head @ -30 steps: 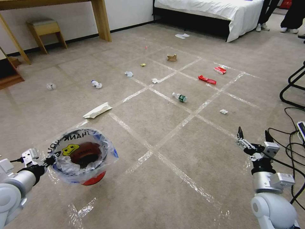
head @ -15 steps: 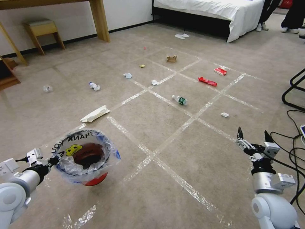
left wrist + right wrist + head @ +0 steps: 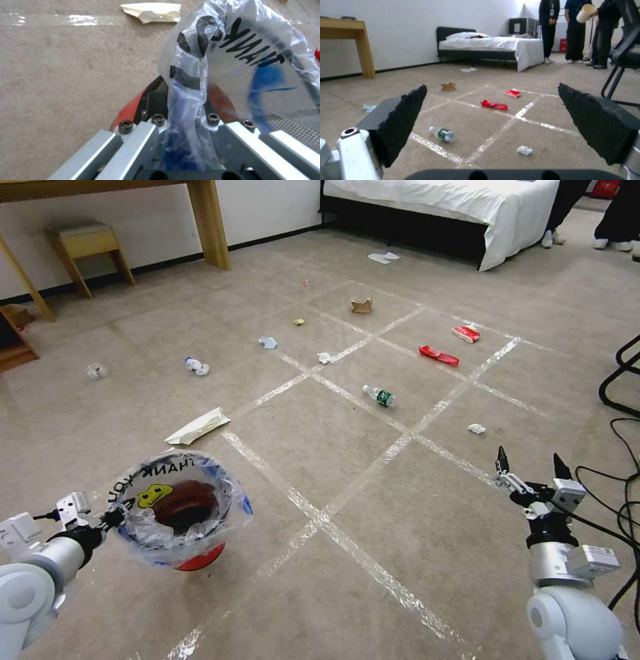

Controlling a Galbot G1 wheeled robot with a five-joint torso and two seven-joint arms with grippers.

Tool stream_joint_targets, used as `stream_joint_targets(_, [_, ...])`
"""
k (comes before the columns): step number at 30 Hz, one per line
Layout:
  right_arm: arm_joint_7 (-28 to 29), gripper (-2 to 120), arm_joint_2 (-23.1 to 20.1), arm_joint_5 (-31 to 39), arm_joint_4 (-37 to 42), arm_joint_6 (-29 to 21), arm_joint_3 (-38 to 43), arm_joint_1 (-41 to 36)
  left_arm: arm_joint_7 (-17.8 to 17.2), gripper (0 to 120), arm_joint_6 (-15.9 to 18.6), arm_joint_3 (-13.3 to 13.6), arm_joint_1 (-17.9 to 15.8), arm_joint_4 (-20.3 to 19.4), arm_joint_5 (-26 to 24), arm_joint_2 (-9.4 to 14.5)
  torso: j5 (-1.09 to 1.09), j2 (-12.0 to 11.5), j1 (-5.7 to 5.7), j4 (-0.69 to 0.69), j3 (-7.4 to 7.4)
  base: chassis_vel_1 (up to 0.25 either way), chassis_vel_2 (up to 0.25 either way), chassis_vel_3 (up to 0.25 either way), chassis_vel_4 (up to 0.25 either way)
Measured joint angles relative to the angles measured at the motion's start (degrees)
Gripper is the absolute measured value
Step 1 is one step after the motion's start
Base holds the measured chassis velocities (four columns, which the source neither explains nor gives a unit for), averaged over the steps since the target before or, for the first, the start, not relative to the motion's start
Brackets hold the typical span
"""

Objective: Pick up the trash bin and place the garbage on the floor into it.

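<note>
The trash bin [image 3: 183, 507], a red bucket lined with a printed clear bag [image 3: 240, 57], hangs at the lower left. My left gripper [image 3: 110, 517] is shut on its rim and bag [image 3: 183, 120]. My right gripper [image 3: 530, 467] stands open and holds nothing at the lower right [image 3: 491, 87]. Garbage lies on the taped carpet floor [image 3: 320, 580] ahead: a bottle [image 3: 379, 395] [image 3: 442, 133], a white tissue [image 3: 476, 429] [image 3: 524, 150], red wrappers [image 3: 438, 355] [image 3: 494, 105], a brown paper bag [image 3: 361, 305], a yellow scrap [image 3: 299, 321] and folded white paper [image 3: 198, 426] [image 3: 152, 11].
A bed [image 3: 453, 200] stands at the far wall with white slippers [image 3: 383, 257] before it. A wooden stool [image 3: 83, 243] and a desk leg [image 3: 208, 220] are at the far left. A black chair base [image 3: 623, 373] and cables [image 3: 613, 480] lie to the right.
The whole view has shifted a little, so the camera moved. The bin sits slightly lower in view, still held by the left gripper. The right gripper stays open.
</note>
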Motion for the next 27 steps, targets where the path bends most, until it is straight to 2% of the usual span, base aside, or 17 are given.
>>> stream_joint_targets(15, [-0.43, 100, 0.32, -0.56, -0.90, -0.59, -0.49, 1.06, 0.39, 5, -0.25, 0.27, -0.85, 1.40, 0.02, 0.91, 0.00, 0.00, 0.00, 0.00, 0.00, -0.093, 0.103, 0.092, -0.103])
stream_joint_targets(27, [-0.59, 100, 0.38, -0.75, -1.34, -0.55, -0.62, 1.02, 0.59, 5, -0.45, 0.45, -0.76, 1.58, 0.50, 0.64, 0.00, 0.00, 0.00, 0.00, 0.00, -0.101, 0.099, 0.106, -0.103])
